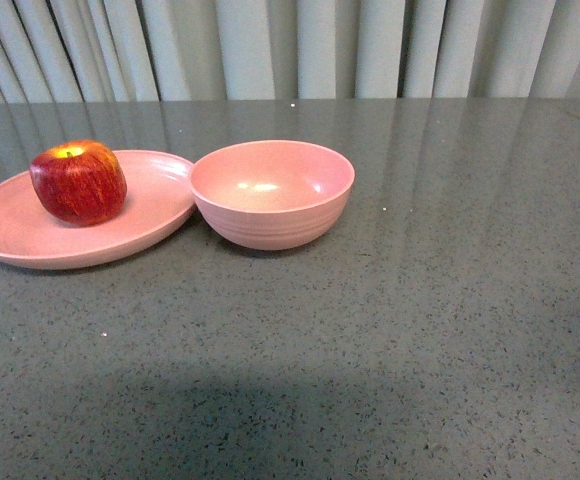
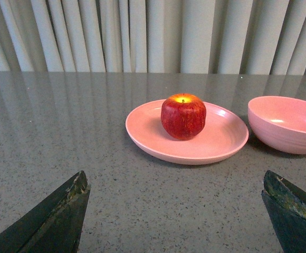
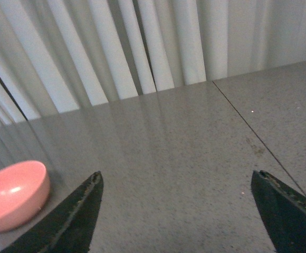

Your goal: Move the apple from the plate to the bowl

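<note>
Left fingers (image 2: 58, 221) wide, right fingers (image 3: 68, 221) closing; not yet lifting round red apple (image 1: 78, 182) off shallow pink plate (image 1: 155, 195) into deep pink bowl (image 1: 270, 225).

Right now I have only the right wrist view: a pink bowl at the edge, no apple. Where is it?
Observer: The apple sits stem hollow up on the plate, shown in the front view.
Operator: On which side from what I see?
Observer: The plate lies on the robot's left of the bowl, rims close together; whether they touch I cannot tell.
Operator: And the other arm?
Observer: The left hand is open, pointed at the apple, with bare table between it and the plate.
</note>
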Action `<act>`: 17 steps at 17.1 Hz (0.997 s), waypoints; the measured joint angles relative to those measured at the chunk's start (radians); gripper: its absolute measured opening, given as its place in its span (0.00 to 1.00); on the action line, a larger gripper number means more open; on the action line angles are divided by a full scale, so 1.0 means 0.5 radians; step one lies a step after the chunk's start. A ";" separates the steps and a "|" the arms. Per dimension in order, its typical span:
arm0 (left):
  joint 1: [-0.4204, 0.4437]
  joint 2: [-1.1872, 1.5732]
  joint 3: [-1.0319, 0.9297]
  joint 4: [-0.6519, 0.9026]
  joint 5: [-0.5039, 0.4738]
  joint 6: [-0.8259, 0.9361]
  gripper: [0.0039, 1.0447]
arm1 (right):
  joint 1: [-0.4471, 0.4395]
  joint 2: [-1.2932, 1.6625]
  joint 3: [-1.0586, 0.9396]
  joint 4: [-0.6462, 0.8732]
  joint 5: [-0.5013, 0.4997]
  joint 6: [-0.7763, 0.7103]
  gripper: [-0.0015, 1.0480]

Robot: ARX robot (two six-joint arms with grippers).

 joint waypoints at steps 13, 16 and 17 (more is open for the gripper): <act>0.000 0.000 0.000 0.000 0.000 0.000 0.94 | -0.002 -0.638 -0.435 -0.169 0.002 -0.347 0.02; 0.000 0.000 0.000 0.001 0.000 0.001 0.94 | -0.002 -0.981 -0.507 -0.428 0.002 -0.352 0.02; 0.000 0.000 0.000 -0.002 0.000 0.000 0.94 | -0.002 -0.981 -0.511 -0.440 0.003 -0.352 0.02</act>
